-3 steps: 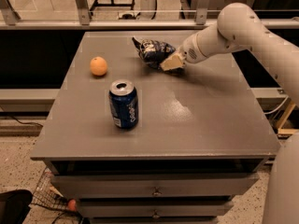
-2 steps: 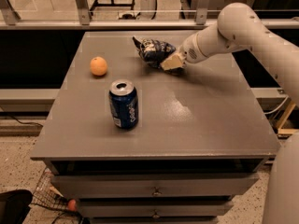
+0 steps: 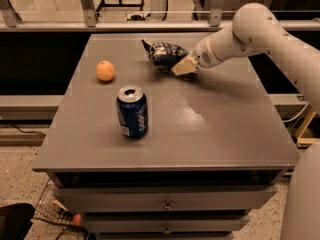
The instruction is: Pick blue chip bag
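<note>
1. The gripper (image 3: 183,68) sits low over the far half of the worktop (image 3: 220,134). Its tan tip is pressed against the near-right end of the blue chip bag (image 3: 161,54). Whether it has clamped the foil or merely touches it cannot be told from this angle.
2. The crumpled bag lies toward the worktop's far edge, slightly right of centre. It is well apart from the upright soda can (image 3: 132,111) near the middle and from the orange (image 3: 105,71) to the left.
3. By the look of it, the reach is complete and contact is made. A firm hold is unconfirmed, and the lift remains to be done, since the bag appears to rest on the surface.
4. The bag's long axis runs diagonally, from far-left to near-right. Its narrow, pinched end points up and away toward the far-left corner. Its broader end faces the gripper, which meets it roughly along that axis.
5. The white arm (image 3: 250,29) stretches in from the right side, clear of the can and the orange.
</note>
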